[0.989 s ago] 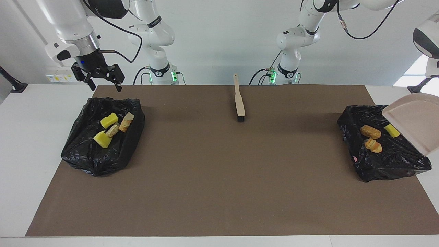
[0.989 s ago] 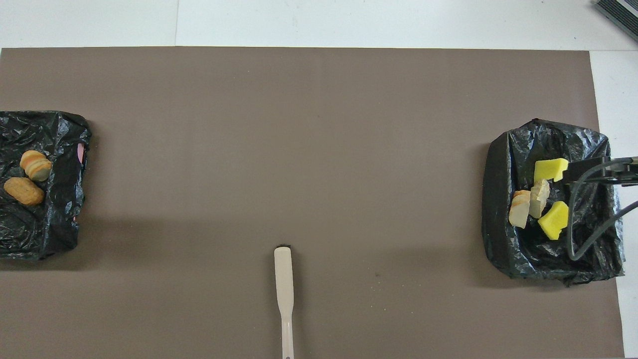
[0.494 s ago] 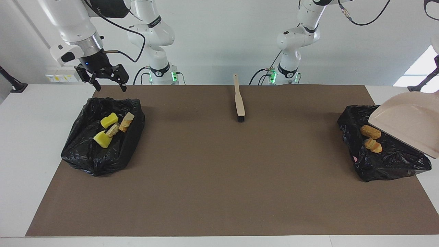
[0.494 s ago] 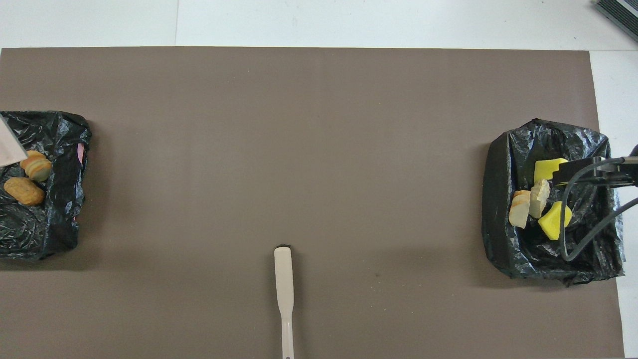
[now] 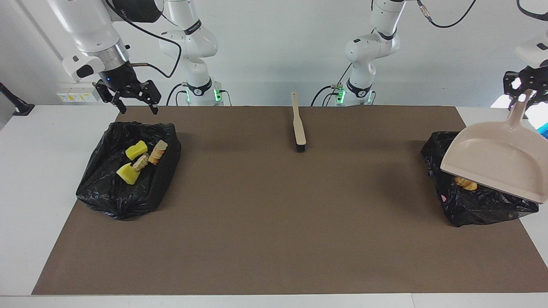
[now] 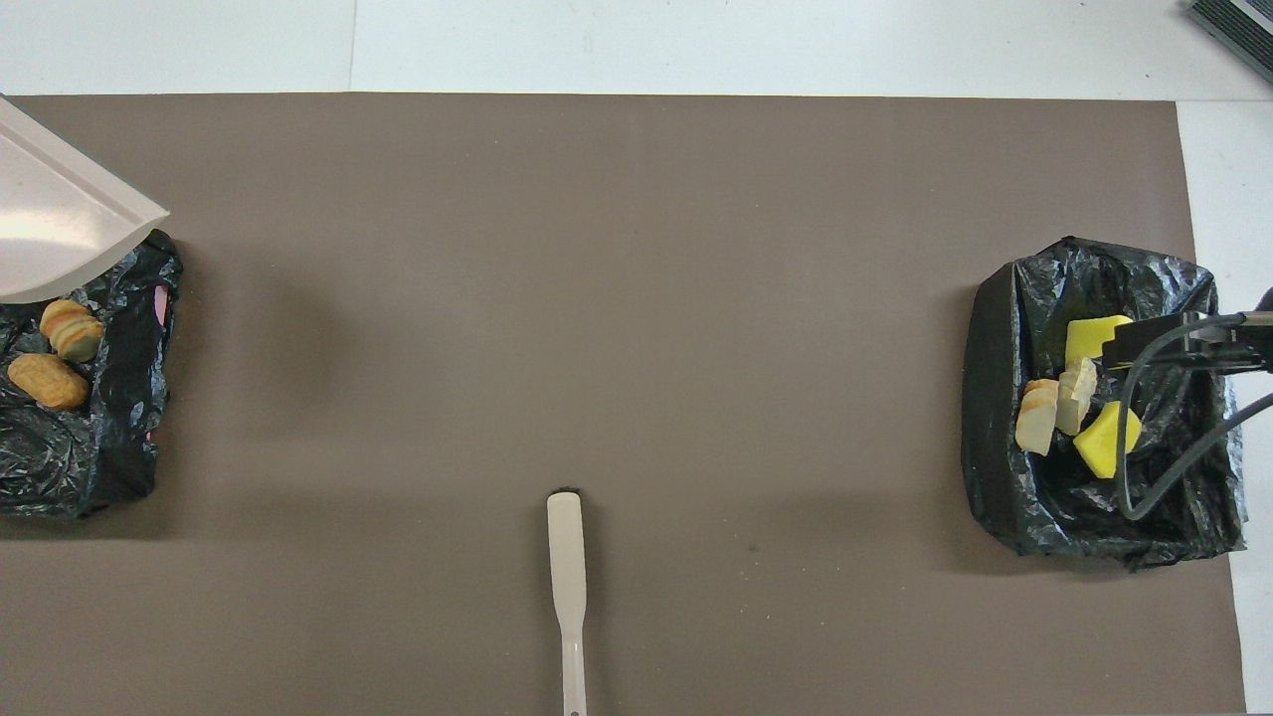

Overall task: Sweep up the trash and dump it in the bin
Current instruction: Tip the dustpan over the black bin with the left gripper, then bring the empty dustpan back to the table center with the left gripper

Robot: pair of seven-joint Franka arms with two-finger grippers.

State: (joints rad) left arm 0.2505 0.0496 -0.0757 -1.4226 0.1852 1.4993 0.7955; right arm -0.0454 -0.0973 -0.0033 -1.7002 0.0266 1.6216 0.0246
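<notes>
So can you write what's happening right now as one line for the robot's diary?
left gripper: shut on beige plastic dustpan, over black-bagged bin | right gripper: open, waiting | trash: binned | beige-handled brush: on mat

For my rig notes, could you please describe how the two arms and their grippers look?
Both arms are glossy white with rounded segments and dark joint rings, and green lights glow at their bases. Black cables loop along them. The right gripper is black and angular below a silver wrist ring, with a small blue light. The left gripper is black too, under a white wrist.

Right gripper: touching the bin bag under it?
Apart. The facing view shows the right gripper open in the air, wall and table visible between its fingertips and the bin bag.
</notes>
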